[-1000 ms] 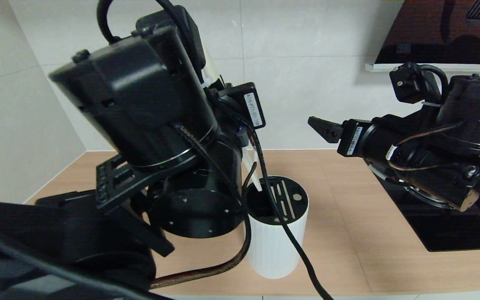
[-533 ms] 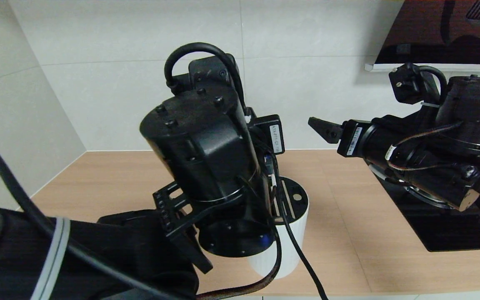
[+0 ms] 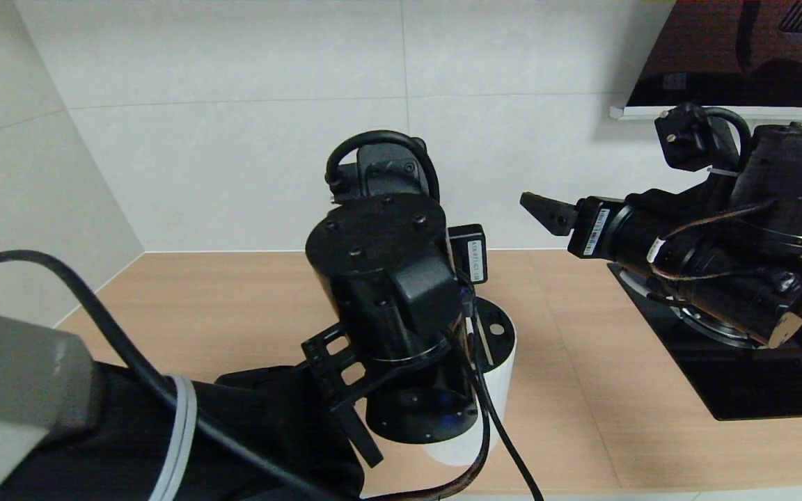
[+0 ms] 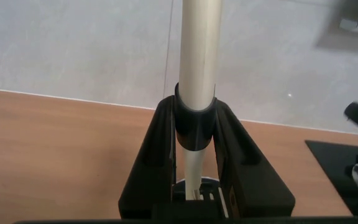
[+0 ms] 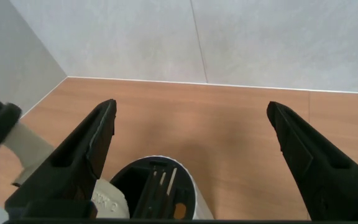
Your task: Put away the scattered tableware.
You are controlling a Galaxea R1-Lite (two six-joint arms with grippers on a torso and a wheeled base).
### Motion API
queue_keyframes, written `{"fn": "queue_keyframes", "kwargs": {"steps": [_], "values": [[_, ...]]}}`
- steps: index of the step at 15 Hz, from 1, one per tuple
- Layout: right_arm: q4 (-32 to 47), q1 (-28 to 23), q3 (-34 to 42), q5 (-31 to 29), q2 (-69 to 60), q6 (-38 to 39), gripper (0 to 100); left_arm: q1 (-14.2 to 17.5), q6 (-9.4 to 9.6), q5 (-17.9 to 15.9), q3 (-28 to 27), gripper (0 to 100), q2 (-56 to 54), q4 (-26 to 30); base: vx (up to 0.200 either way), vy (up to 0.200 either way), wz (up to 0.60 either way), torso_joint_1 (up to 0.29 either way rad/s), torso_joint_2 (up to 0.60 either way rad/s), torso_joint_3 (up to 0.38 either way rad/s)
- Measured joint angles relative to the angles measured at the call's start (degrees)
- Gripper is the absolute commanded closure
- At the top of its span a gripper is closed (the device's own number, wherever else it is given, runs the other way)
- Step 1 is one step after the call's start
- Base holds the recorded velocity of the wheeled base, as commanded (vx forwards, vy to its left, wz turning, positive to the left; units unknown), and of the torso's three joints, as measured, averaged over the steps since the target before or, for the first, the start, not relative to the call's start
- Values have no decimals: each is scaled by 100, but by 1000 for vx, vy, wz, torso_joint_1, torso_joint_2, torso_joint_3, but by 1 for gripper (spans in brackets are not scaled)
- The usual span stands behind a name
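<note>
Your left gripper (image 4: 196, 117) is clamped on a pale cream, smooth cylindrical handle (image 4: 199, 43). Its black fingers (image 4: 157, 149) pinch the handle from both sides, and the handle's own curved black collar sits between the tips. The handle stands upright, running out past the jaws one way and back down between them the other. Deep between the jaws you see a small part of the black slotted top of the white utensil holder. Beyond the jaws lie a light wooden countertop (image 4: 55, 149), a grey tiled wall (image 4: 73, 43) and, off to one side, a glossy black cooktop (image 4: 344, 168).
</note>
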Motion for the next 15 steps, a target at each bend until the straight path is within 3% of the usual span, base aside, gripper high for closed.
{"fn": "queue_keyframes", "kwargs": {"steps": [5, 11, 15], "values": [[2, 0, 18, 0, 16, -2, 0, 2, -49, -4, 40, 100, 173, -11, 0, 0, 0, 0, 0, 0], [2, 0, 46, 0, 44, -2, 0, 2, -462, -55, 201, 100, 664, -15, 0, 0, 0, 0, 0, 0], [0, 0, 49, -2, 68, -2, 0, 2, -627, -124, 377, 100, 962, -15, 0, 0, 0, 0, 0, 0]]}}
